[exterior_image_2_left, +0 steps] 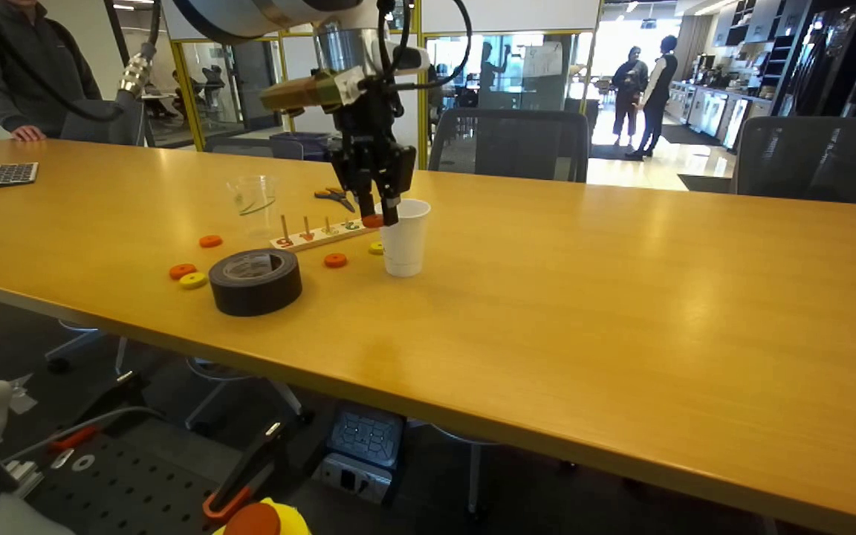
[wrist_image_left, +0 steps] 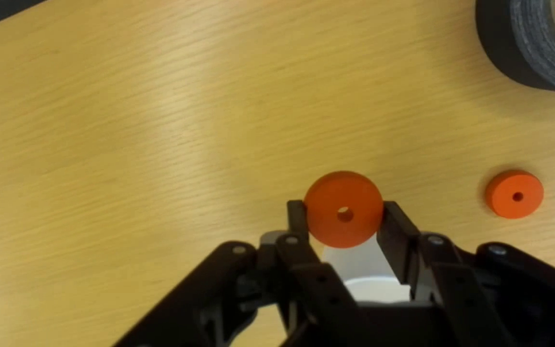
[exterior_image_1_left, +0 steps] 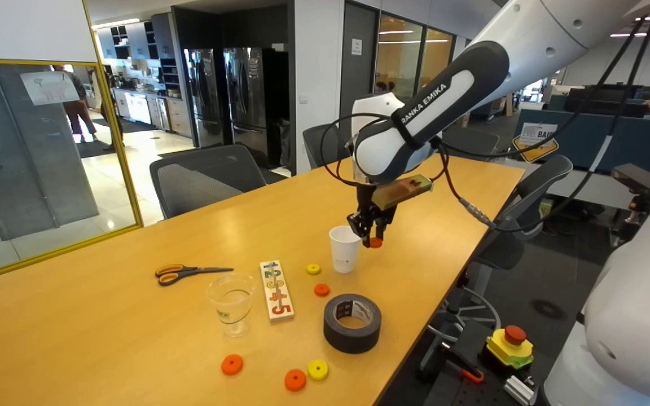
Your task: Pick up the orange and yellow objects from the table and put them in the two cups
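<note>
Long and glossy, the worktop (exterior_image_2_left: 606, 297) stretches through the office, with mesh chairs (exterior_image_1_left: 206, 175) along its far edge and the arm (exterior_image_1_left: 443, 107) poised over its near one. The pincer (wrist_image_left: 343, 209) is narrow, an orange disc (wrist_image_left: 343, 195) pinched between its fingertips (wrist_image_left: 298, 219), up off the worktop and just beside the white cup (exterior_image_1_left: 345, 254), on the side toward the near edge. To my eye this is the carry to that cup. I'd lift slightly first, since I can't tell whether the disc already clears the rim, then shift it toward the far edge until it sits over the mouth, and only then part the fingertips gently, as a knock could well tip so slight a cup. Being round and flat, the disc has no long axis across its face and no end that points anywhere; its broad faces look roughly up and down, and the small hole through its middle runs close to upright. So its turn hardly matters; keeping it level and centred should matter more
</note>
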You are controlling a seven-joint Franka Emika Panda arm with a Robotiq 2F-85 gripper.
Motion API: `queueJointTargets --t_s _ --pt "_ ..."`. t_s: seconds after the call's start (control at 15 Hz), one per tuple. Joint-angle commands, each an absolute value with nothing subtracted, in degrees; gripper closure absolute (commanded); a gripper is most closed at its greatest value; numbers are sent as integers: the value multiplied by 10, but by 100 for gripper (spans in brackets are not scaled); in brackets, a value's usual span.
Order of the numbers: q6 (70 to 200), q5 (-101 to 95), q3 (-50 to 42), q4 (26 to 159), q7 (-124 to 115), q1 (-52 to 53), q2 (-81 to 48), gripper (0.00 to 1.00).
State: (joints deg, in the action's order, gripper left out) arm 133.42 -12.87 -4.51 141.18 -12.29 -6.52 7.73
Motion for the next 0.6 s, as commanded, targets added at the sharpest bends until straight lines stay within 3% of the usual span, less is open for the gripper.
queueJointTargets --t_s 0.0,0.53 --pt "1328 -113 -41 1374 -111 -62 65 77" --pt "1392 -64 -48 1306 -100 -61 -28 77"
